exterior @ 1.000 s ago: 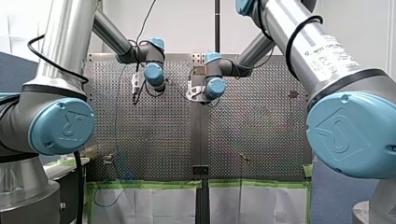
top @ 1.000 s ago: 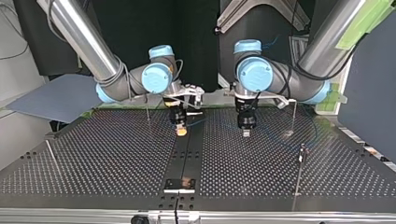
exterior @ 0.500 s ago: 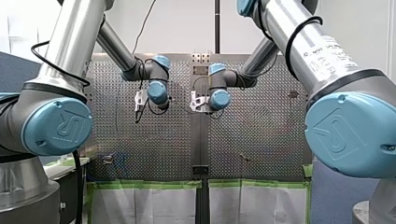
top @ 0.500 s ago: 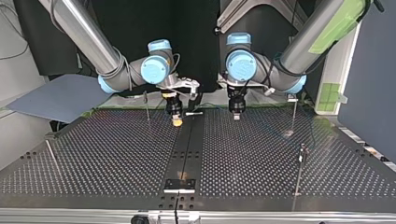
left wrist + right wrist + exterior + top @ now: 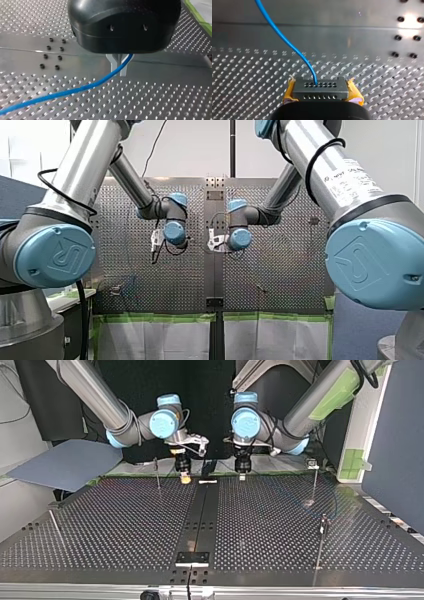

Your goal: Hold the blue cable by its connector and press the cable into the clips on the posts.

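Note:
In the right wrist view my right gripper (image 5: 322, 93) is shut on a grey connector (image 5: 320, 87) with rows of small holes, held between yellow pads (image 5: 289, 91). The blue cable (image 5: 287, 41) leaves the connector and curves away over the perforated table. My left gripper (image 5: 120, 65) pinches the same blue cable (image 5: 75, 90) between thin metal fingers, just above the plate. In the top view my right gripper (image 5: 185, 479) and my left gripper (image 5: 242, 476) hang side by side near the table's far edge. Thin posts (image 5: 157, 474) (image 5: 314, 482) (image 5: 320, 547) stand apart from both.
A dark centre strip (image 5: 200, 520) runs down the table to a small plate (image 5: 192, 557) near the front edge of the top view. Another post (image 5: 56, 527) leans at that view's left. Green tape (image 5: 160, 317) lines the table edge in the front view.
Both arms have drawn back across the table, away from the top-view camera to the far edge, keeping their holds on the connector and cable.

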